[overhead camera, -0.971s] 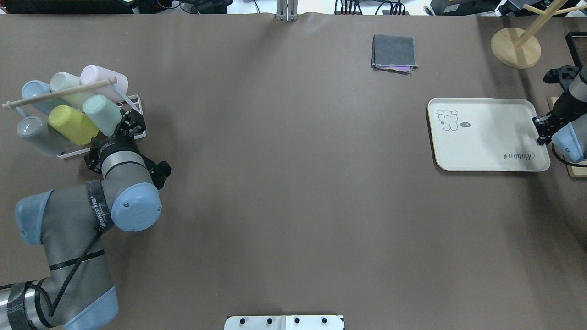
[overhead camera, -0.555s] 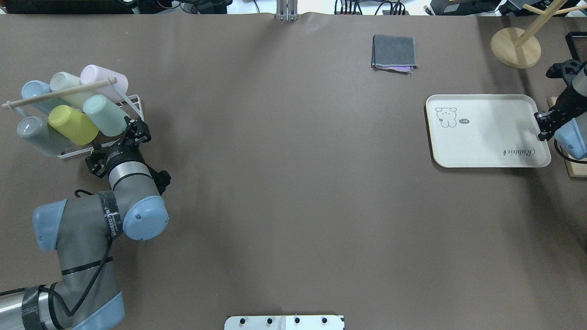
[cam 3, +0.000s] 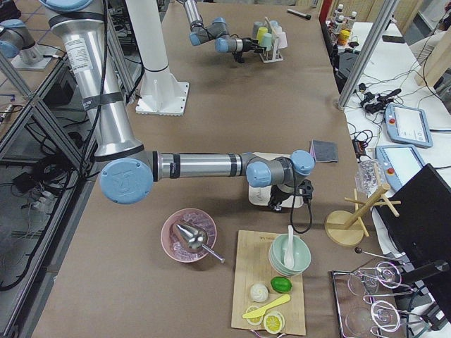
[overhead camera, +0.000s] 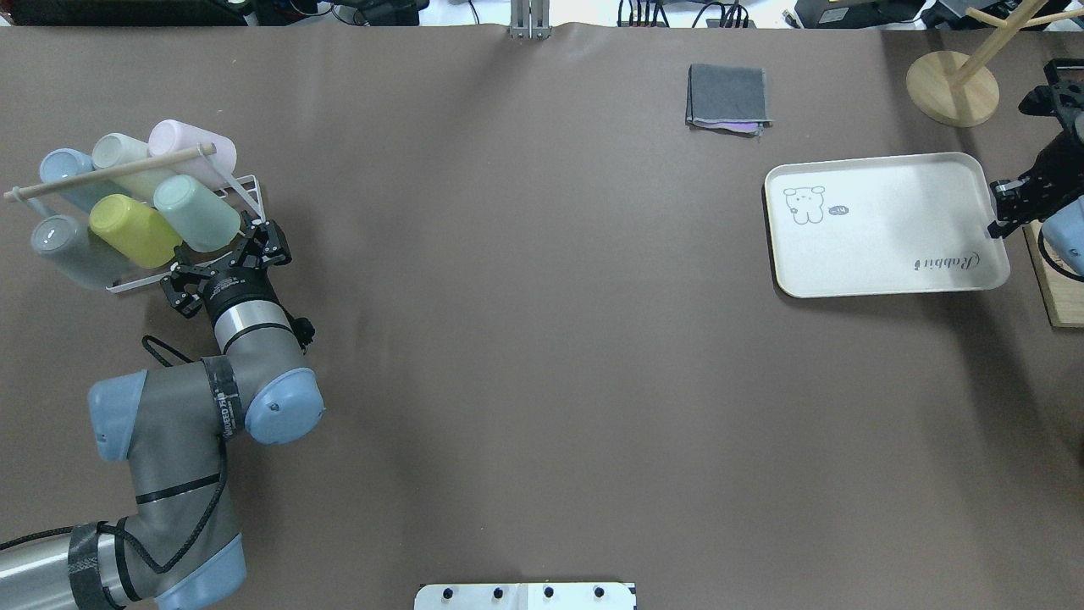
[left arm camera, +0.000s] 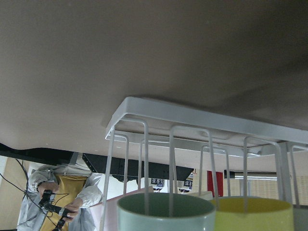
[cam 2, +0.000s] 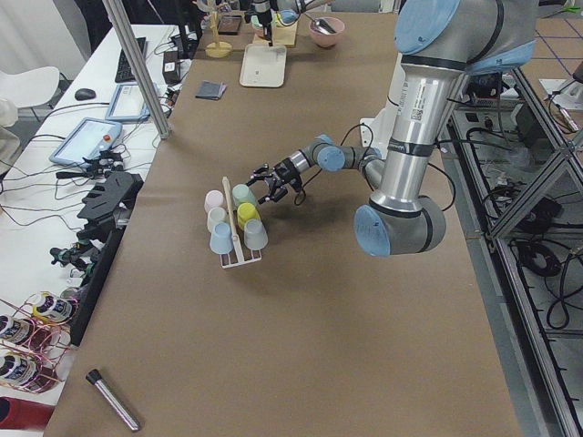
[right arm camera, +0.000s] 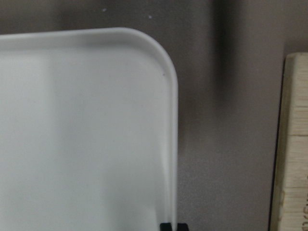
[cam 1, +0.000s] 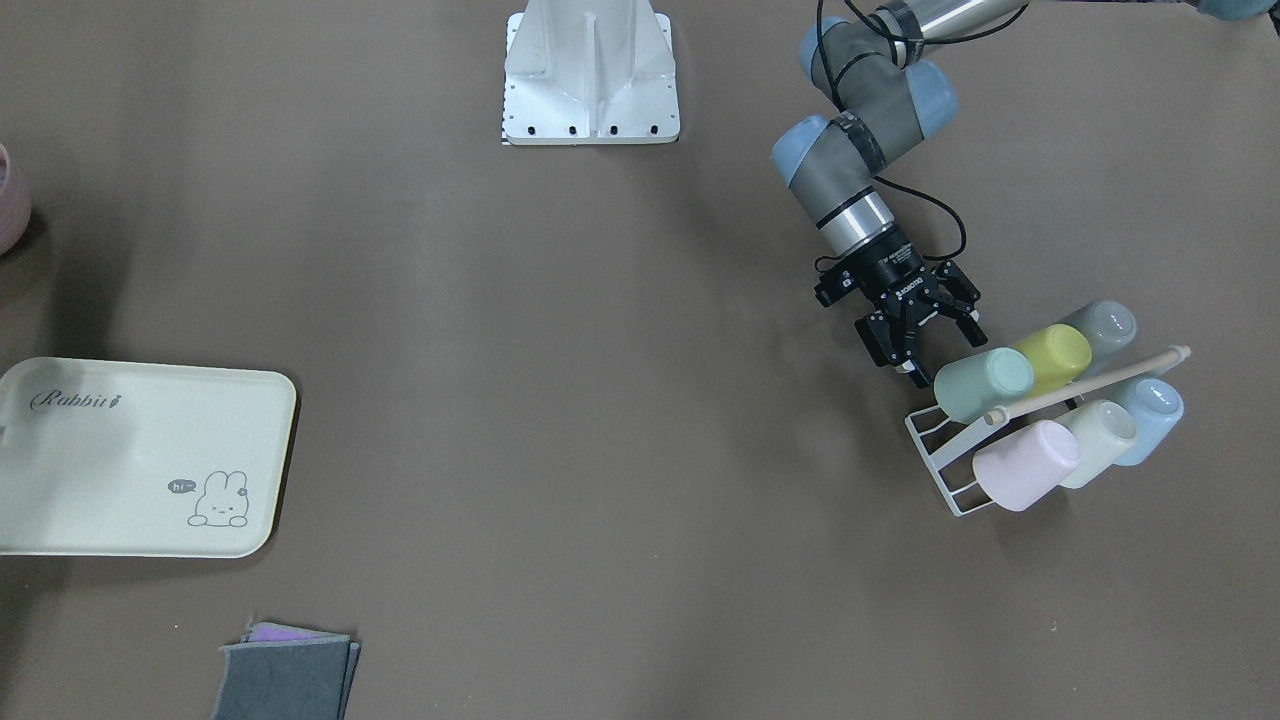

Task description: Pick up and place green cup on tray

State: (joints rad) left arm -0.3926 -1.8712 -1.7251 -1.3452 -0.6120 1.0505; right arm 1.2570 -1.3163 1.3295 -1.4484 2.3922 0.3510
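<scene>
The green cup is a pale mint tumbler upside down on a white wire rack. It also shows in the front view, and its rim shows in the left wrist view. My left gripper is open and empty, just off the rack's near corner beside the cup. The cream tray with the bunny drawing is at the far right. My right gripper is shut on the tray's right rim.
The rack also holds a yellow-green cup, a grey one, a blue one, a cream one and a pink one under a wooden rod. A grey folded cloth, a wooden stand and a wooden board lie around the tray.
My left gripper has moved slightly down at the rack's corner by the mint cup. My right gripper has carried the tray farther back and to the left.
</scene>
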